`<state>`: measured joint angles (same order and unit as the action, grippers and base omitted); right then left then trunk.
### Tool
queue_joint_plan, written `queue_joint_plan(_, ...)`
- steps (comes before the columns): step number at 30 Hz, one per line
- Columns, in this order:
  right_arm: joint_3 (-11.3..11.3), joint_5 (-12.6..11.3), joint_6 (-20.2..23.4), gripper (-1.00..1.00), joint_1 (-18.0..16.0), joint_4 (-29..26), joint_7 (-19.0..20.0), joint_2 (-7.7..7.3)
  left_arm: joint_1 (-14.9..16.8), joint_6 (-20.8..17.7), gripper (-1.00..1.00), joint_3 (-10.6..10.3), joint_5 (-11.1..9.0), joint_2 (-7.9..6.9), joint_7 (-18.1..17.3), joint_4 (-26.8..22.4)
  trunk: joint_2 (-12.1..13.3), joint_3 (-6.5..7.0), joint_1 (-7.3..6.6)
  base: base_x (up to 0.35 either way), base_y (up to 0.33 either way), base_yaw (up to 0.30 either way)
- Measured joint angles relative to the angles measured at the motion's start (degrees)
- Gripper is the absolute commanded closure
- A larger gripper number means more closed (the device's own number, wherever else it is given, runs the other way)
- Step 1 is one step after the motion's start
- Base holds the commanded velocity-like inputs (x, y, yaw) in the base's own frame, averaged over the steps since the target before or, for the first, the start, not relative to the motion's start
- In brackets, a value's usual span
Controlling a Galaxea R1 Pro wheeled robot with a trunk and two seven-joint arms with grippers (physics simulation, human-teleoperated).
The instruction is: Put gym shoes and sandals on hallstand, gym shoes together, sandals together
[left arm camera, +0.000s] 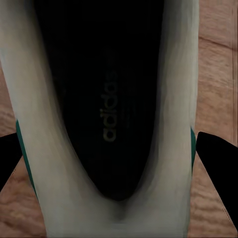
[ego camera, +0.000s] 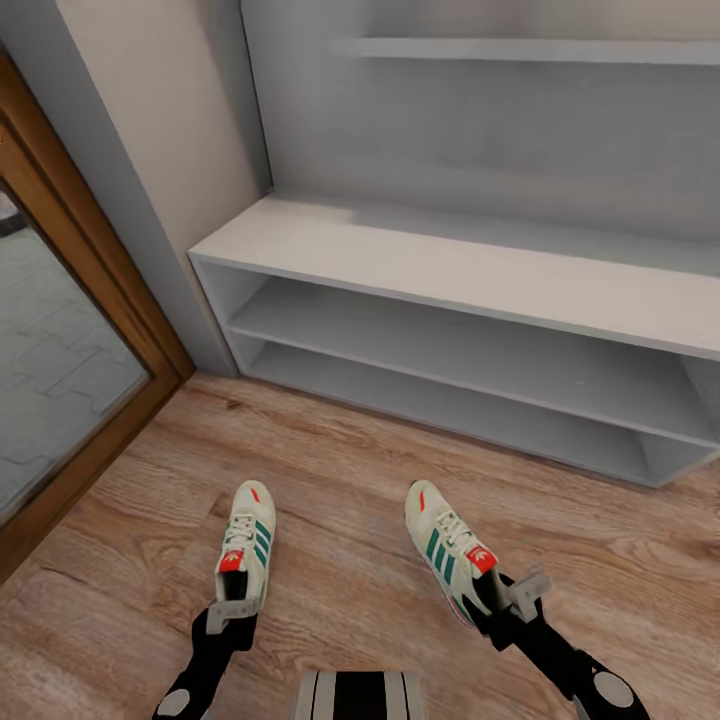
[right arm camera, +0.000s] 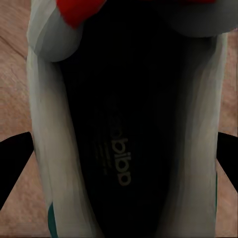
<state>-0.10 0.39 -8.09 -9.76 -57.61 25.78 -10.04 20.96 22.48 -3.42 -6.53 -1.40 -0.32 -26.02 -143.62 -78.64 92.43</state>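
Note:
Two cream-white gym shoes with green stripes are over the corridor floor (ego camera: 340,480), toes towards the hallstand (ego camera: 450,260). My left gripper (ego camera: 232,612) is shut on the heel of the left gym shoe (ego camera: 247,540). In the left wrist view, black fingers (left arm camera: 217,168) press both sides of that shoe (left arm camera: 49,163). My right gripper (ego camera: 512,598) is shut on the heel of the right gym shoe (ego camera: 447,550), and its fingers (right arm camera: 15,163) flank that shoe (right arm camera: 44,148). I cannot tell whether the shoes rest on the planks or hang just above them. The sandals are out of view.
The hallstand has two low open compartments (ego camera: 450,360) under its flat top and an upper shelf (ego camera: 540,48), all bare. A wood-framed glass door (ego camera: 60,340) stands at the left. The robot's base (ego camera: 360,695) shows at the bottom.

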Motion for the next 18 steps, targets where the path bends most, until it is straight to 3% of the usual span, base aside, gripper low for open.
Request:
queue_joint_plan(1, 0.0, 0.1, -4.4, 1.0, 0.1, 4.1, 0.0, 0.02, -1.2, 2.1, 1.0, 0.0, 0.0, 0.03, 0.0, 0.0, 0.0, 0.3, -0.02, 0.0, 0.0, -0.116)
queue_joint_plan(3, -0.1, -0.2, -6.4, 1.0, 0.1, 6.5, 0.0, 0.01, -1.8, 2.8, 1.0, 0.0, 0.0, 0.04, 0.0, 0.0, 0.0, 0.92, -0.08, 0.0, 0.0, -0.116)
queue_joint_plan(5, -1.0, -0.1, -10.4, 1.0, 0.1, 12.3, -0.3, -0.07, -3.2, 3.7, 1.0, 0.1, 0.0, -0.02, 0.0, 0.0, 0.1, 1.53, -0.13, 0.0, 0.0, -0.115)
queue_joint_plan(7, -4.5, -0.4, -15.2, 1.0, 0.1, 18.0, -0.7, -0.05, -4.7, 4.1, 1.0, 1.2, -0.3, -0.2, 0.1, 0.0, 0.1, 2.15, -0.18, 0.0, 0.0, -0.115)
queue_joint_plan(11, -8.8, -0.4, -20.7, 1.0, 0.1, 22.2, -0.8, 0.04, -6.2, 5.3, 1.0, 4.0, -0.4, -0.57, 0.0, -0.3, 0.1, 3.38, -0.29, 0.0, 0.0, -0.115)
queue_joint_plan(18, -11.3, -0.4, -23.9, 1.0, 0.1, 26.2, -0.9, -0.21, -9.2, 7.3, 1.0, 5.7, -0.2, -0.95, -0.1, -0.6, 0.2, 5.53, -0.47, 0.0, 0.0, -0.115)
